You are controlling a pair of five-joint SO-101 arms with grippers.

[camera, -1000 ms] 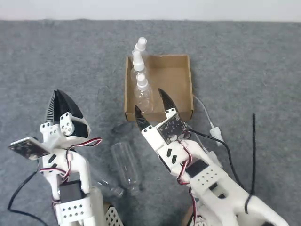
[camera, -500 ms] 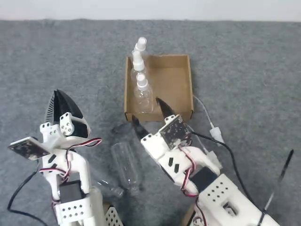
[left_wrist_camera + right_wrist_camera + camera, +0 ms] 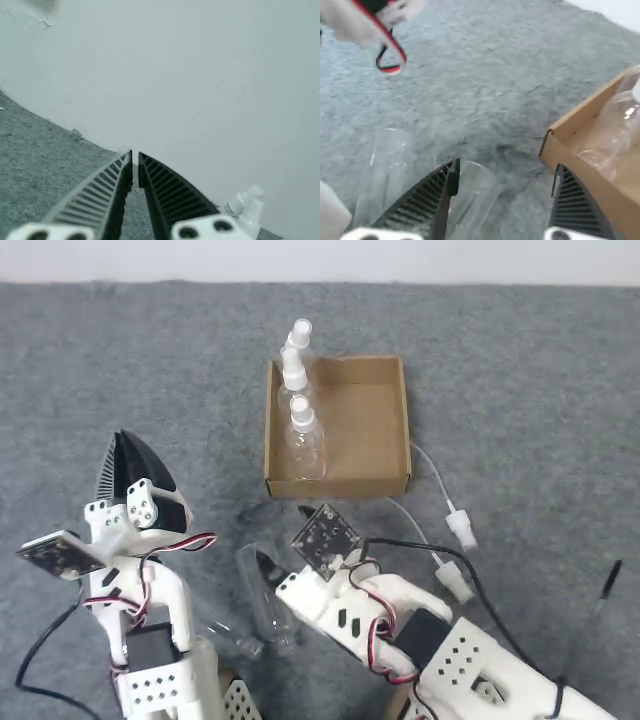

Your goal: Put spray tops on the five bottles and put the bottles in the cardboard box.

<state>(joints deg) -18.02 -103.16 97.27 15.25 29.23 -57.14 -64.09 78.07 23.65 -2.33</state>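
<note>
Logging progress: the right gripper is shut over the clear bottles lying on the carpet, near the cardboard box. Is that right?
Not quite. The right gripper is open, its jaws wide apart in the right wrist view. It is indeed over the clear bottles lying on the carpet, near the cardboard box.

The open cardboard box [image 3: 405, 420] sits flat on the grey tabletop [image 3: 540, 370]. Three clear capped bottles [image 3: 303, 440] with white spray heads stand in a row along one side wall inside it. An uncapped bottle [image 3: 268, 590] lies on its side in front of the box, with a second uncapped bottle [image 3: 232, 638] beside it. Two loose spray tops [image 3: 461, 527] lie off the box's other front corner.
</note>
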